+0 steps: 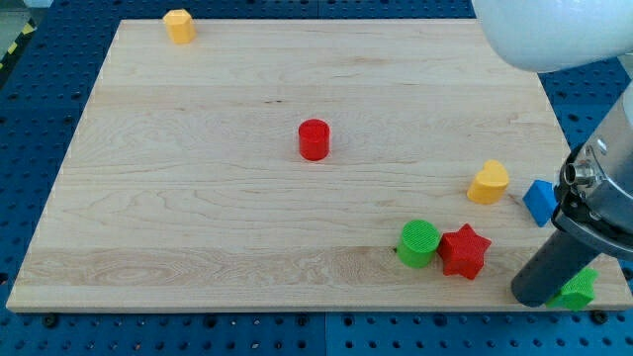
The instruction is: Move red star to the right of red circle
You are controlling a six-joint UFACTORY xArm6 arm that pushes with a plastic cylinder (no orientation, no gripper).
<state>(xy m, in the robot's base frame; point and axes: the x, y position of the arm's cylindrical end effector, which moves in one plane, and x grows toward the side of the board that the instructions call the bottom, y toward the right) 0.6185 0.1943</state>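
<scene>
One red star, five-pointed, touching green cylinder | my tip right | pincer: none visible

On our wooden desk we see a yellow hexagon block near the view's top left. At the view's right, a yellow heart-shaped block sits beside a blue block. Lower down are a green cylinder and a partly hidden green block.

Blocks: two red, two yellow, two green, one blue.
</scene>
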